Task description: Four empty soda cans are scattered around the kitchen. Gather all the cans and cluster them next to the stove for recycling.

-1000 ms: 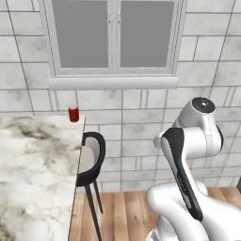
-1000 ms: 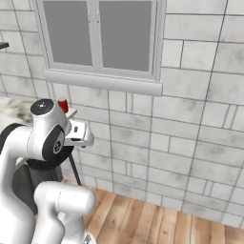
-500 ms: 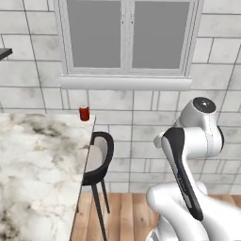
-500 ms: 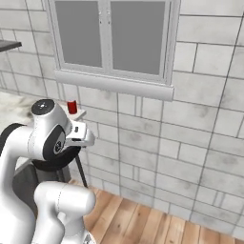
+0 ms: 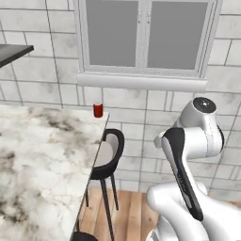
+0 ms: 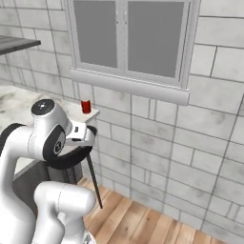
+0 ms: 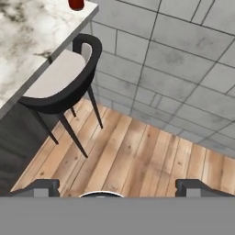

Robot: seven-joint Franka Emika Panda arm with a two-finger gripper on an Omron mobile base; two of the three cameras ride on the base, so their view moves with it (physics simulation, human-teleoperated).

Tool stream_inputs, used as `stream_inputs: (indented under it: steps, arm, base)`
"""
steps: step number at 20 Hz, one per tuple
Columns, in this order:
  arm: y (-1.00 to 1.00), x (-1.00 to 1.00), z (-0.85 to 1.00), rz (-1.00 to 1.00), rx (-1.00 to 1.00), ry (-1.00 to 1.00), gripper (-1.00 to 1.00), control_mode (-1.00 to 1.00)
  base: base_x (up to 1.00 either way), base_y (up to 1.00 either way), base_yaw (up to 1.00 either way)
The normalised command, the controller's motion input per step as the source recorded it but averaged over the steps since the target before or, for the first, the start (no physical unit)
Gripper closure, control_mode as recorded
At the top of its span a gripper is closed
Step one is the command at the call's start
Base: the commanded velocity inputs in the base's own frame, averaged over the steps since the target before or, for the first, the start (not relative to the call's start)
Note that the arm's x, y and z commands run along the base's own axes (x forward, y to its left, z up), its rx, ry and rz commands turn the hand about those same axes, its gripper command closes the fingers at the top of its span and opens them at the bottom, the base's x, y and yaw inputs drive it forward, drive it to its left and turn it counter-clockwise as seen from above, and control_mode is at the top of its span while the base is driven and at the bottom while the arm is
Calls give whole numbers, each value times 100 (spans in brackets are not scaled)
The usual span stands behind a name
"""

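While my pincer (image 7: 117, 190) hangs wide and empty over floorboards, the red soda can (image 5: 98, 110) stands upright at the counter's (image 5: 42, 155) far corner, ahead, leftward, well apart, beyond the stool (image 7: 64, 82).

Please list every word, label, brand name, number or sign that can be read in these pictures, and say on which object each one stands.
No readable text in any view.
Red soda can on the marble counter: no legible brand or label; too small to tell whether any is printed.
Window, tiled wall, black chair, robot arm: no writing or signs.
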Motion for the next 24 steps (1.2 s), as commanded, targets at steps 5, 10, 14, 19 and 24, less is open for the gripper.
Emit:
stream_inputs:
  steps: [5, 10, 14, 19, 24]
  arm:
    - [0, 0, 0, 0, 0, 0, -100, 100]
    - [0, 0, 0, 0, 0, 0, -100, 100]
    - [0, 0, 0, 0, 0, 0, -100, 100]
    - [0, 0, 0, 0, 0, 0, -100, 100]
    - [0, 0, 0, 0, 0, 0, -100, 100]
  base:
    - [0, -23, 25]
    - [0, -24, 25]
    - [2, -20, 22]
    - [3, -28, 23]
    - [26, -37, 20]
